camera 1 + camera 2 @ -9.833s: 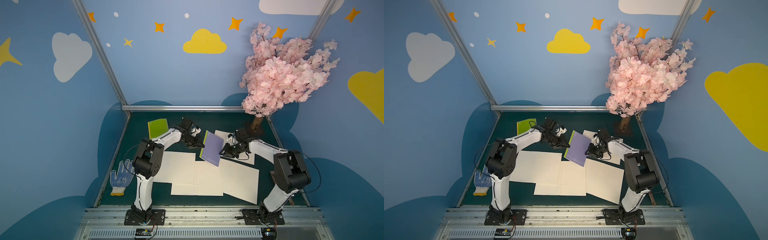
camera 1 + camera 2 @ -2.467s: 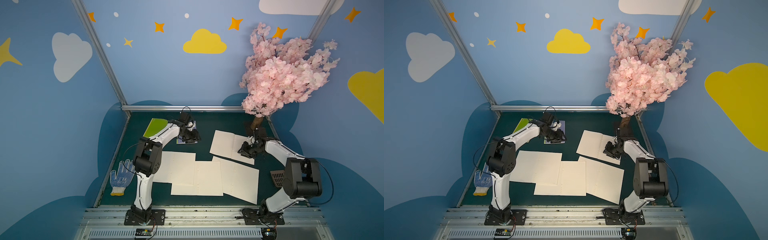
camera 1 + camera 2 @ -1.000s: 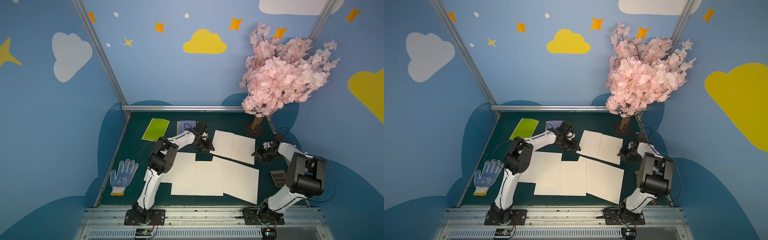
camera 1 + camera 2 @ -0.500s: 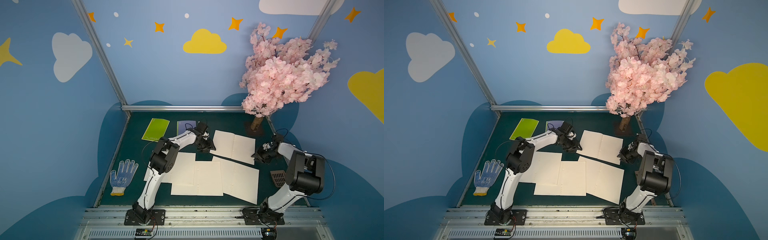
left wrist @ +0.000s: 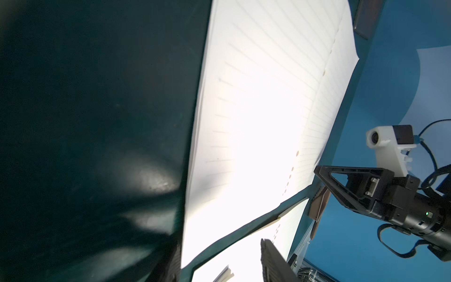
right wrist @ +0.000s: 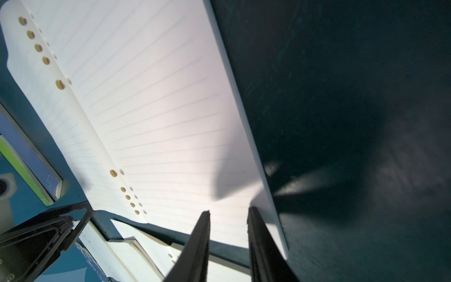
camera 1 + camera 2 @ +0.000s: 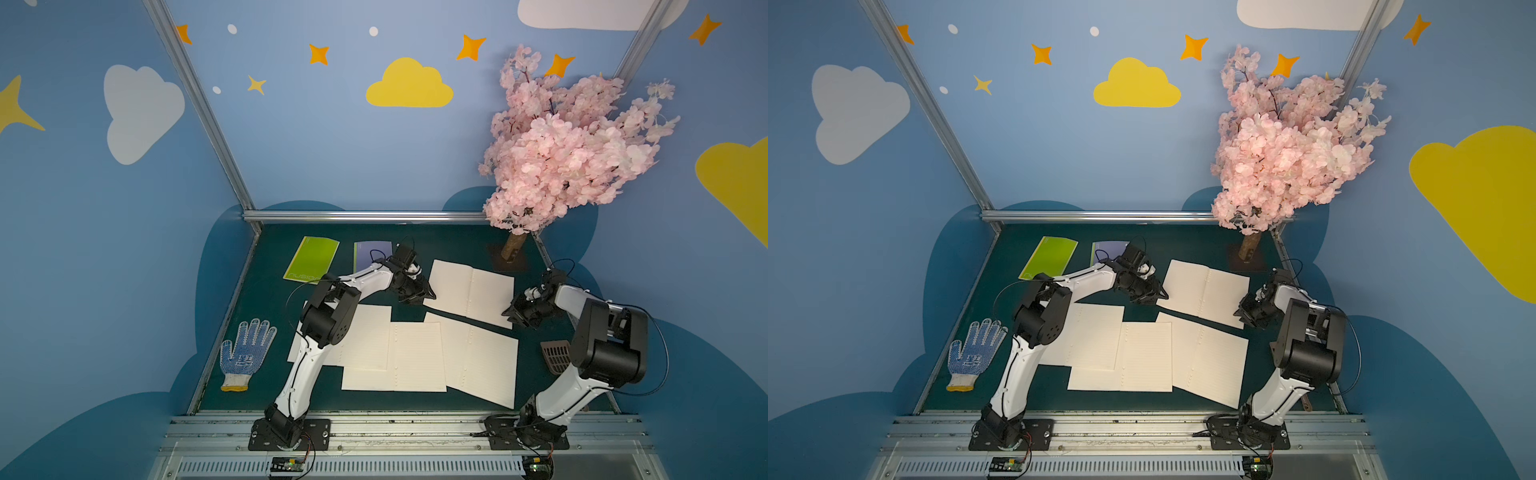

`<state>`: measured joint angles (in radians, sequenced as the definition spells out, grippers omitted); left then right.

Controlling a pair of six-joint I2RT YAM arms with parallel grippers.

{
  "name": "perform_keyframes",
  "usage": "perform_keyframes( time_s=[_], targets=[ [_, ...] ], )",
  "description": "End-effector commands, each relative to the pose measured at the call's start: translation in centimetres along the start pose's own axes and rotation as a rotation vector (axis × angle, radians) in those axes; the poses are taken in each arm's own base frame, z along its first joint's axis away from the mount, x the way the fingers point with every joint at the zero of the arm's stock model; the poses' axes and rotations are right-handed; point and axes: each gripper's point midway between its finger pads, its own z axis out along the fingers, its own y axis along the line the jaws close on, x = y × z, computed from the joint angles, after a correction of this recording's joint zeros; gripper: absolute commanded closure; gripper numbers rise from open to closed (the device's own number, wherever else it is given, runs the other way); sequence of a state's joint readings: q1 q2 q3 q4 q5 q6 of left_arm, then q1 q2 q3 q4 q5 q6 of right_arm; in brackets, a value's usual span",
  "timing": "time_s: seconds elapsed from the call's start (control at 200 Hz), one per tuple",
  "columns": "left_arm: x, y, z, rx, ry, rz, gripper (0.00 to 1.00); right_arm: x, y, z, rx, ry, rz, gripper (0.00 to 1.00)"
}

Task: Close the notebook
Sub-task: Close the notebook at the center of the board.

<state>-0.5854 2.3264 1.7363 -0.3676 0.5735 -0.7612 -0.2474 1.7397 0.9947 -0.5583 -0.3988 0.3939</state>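
Right wrist view: pre-grasp; right gripper (image 6: pixel 229 211), jaws narrowly apart, empty, at 3 o'clock of the open notebook (image 6: pixel 158 109); left gripper (image 7: pixel 423 296), jaws apart, at 9 o'clock. It lies flat, 1 o'clock on the table (image 7: pixel 453 249); next, probably pinch and fold 1 half

1. Both top views hang high above the bench's (image 7: pixel 257 299) front edge. They look steeply down toward the back wall, far enough off to take in the whole bench (image 7: pixel 984 299) and both arm bases. They share almost everything, shifted slightly sideways.
2. The left wrist view sits low and close at the notebook's (image 5: pixel 256 109) left edge. It looks past the left fingers (image 5: pixel 273 263) and across the pages toward the right fingers (image 5: pixel 341 190).
3. The right wrist view sits low and close at the notebook's (image 6: pixel 158 109) right edge. It looks past the right fingers (image 6: pixel 197 244) toward the left fingers (image 6: pixel 75 219).
4. The wrist views face each other and share the open pages. Both top views also hold that notebook (image 7: pixel 469 293) (image 7: pixel 1204 291).
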Motion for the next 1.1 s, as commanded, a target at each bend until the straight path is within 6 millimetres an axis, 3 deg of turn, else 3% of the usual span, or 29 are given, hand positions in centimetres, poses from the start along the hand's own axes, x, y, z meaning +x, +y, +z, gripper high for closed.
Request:
perform_keyframes(
  time_s=[0.0, 0.315, 0.526, 0.751, 1.096],
  targets=[
    [-0.2, -0.9, 0.0, 0.081, -0.002, -0.006, 0.49, 0.7, -0.4, 0.5, -0.005, 0.036, 0.006, 0.71],
    [-0.4, -1.5, -0.5, 0.111, -0.018, 0.000, 0.57, 0.9, 0.0, 0.7, -0.021, 0.042, 0.002, 0.72],
    [-0.4, -1.6, -0.6, 0.117, -0.021, 0.002, 0.78, 0.9, 0.2, 0.4, -0.031, 0.036, -0.003, 0.72],
    [-0.5, -1.7, -0.9, 0.112, -0.027, 0.009, 0.93, 0.9, 0.5, 0.2, -0.043, 0.032, -0.009, 0.72],
    [-1.1, -1.2, -2.3, 0.078, -0.056, 0.023, 0.97, 0.9, 0.9, -0.4, -0.059, 0.018, -0.016, 0.72]
  ],
)
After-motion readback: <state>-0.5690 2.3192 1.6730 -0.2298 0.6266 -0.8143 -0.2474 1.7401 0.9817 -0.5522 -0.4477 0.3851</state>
